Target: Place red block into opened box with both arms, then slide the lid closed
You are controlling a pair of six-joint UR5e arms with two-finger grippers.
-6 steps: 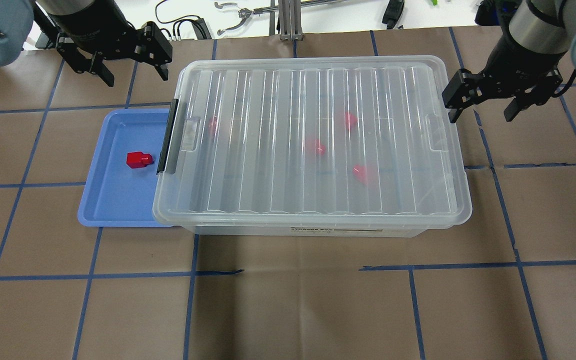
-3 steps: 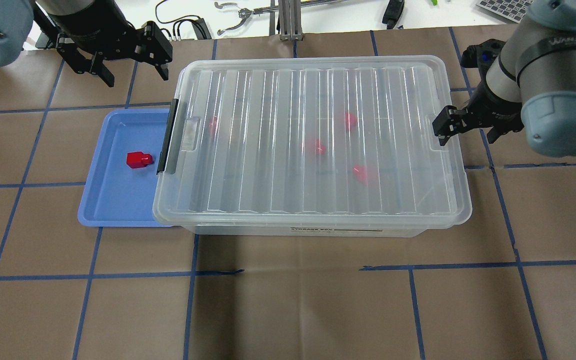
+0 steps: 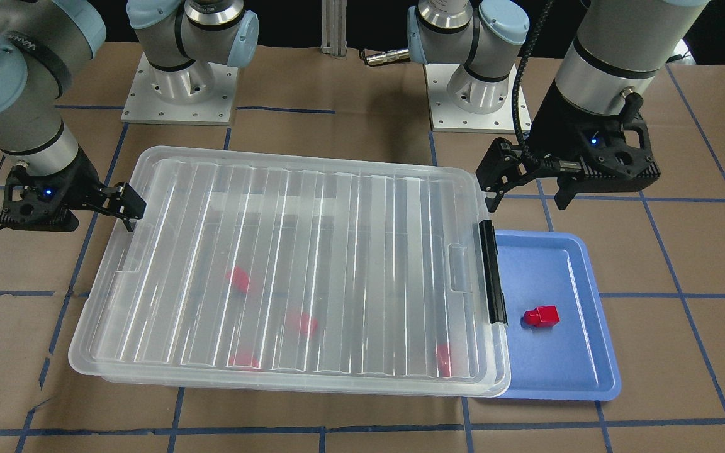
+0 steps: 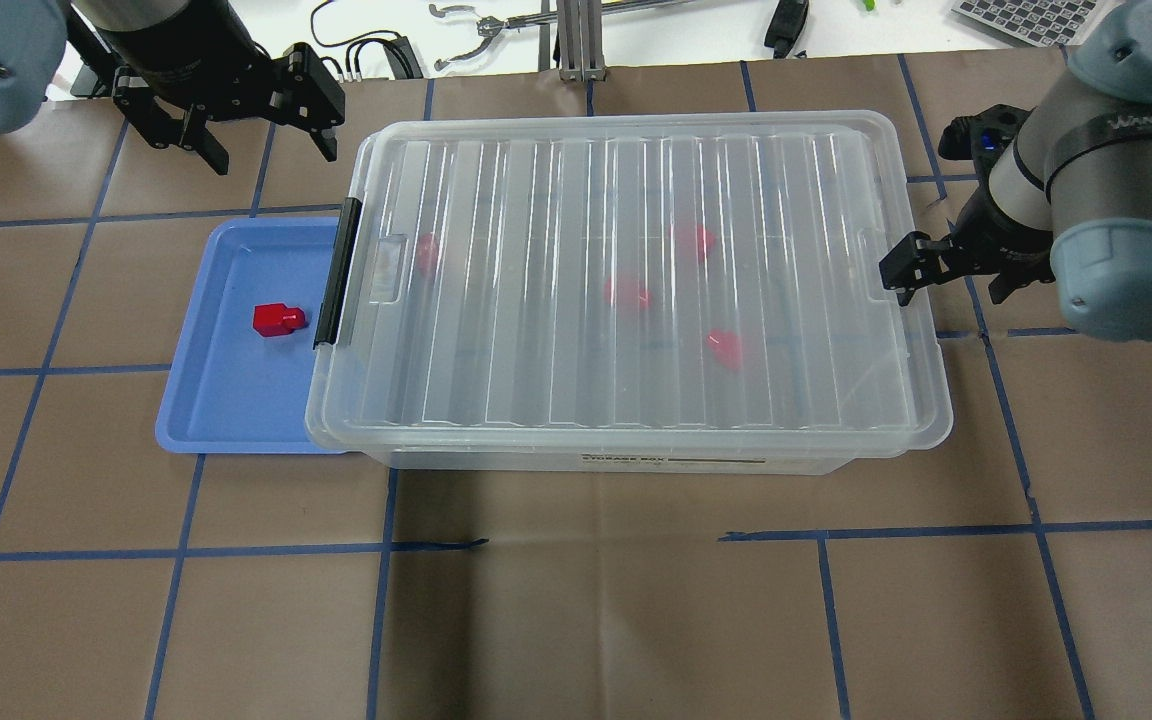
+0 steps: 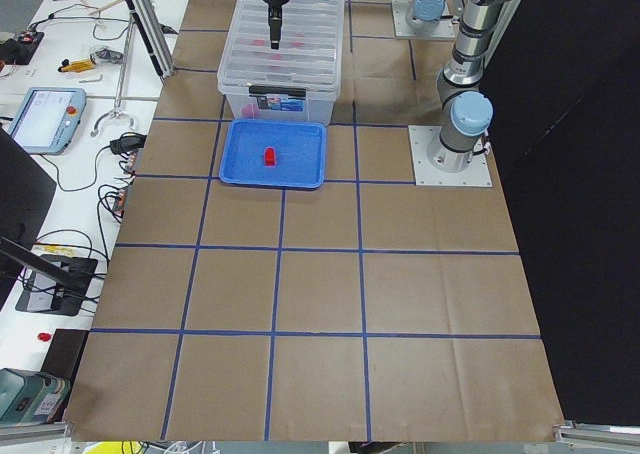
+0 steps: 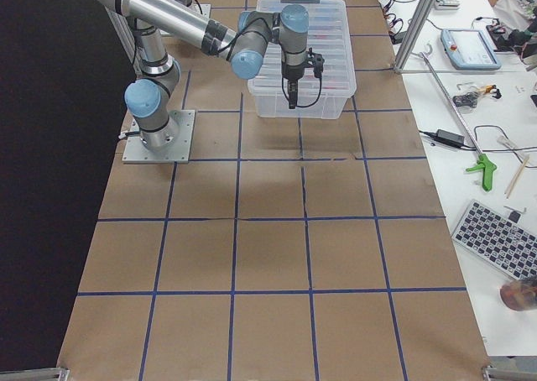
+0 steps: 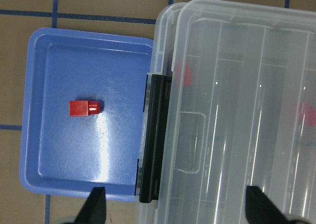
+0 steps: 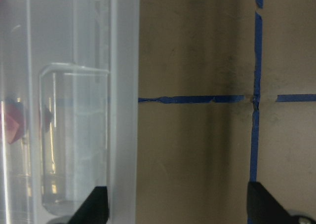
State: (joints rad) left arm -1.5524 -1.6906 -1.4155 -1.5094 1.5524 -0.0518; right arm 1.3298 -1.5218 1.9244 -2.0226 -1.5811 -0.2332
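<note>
The red block [image 4: 278, 319] [image 3: 542, 316] [image 7: 85, 107] lies alone in a blue tray [image 4: 226, 400] to the left of the box [image 4: 636, 462]. The ribbed translucent lid [image 4: 636, 200] covers nearly the whole box, and several more red blocks show blurred through it. A black bar [image 4: 336, 270] runs along the box's left short side. My left gripper [image 4: 266, 140] [image 3: 529, 192] hangs open above the tray's back edge, holding nothing. My right gripper [image 4: 951, 280] [image 8: 177, 206] is open at the lid's right short end, one finger over the lid's tab, the other over the table.
The blue tray's right edge is tucked under the box's left end. Both arm bases [image 3: 180, 88] stand on the near side of the box. Cables and tools [image 4: 476, 35] lie on the white bench beyond the far edge. Brown paper with blue tape lines covers the table.
My right arm swung down and in until its finger reached the lid's right tab. The lid has shifted a little to the right. The left arm has not moved.
</note>
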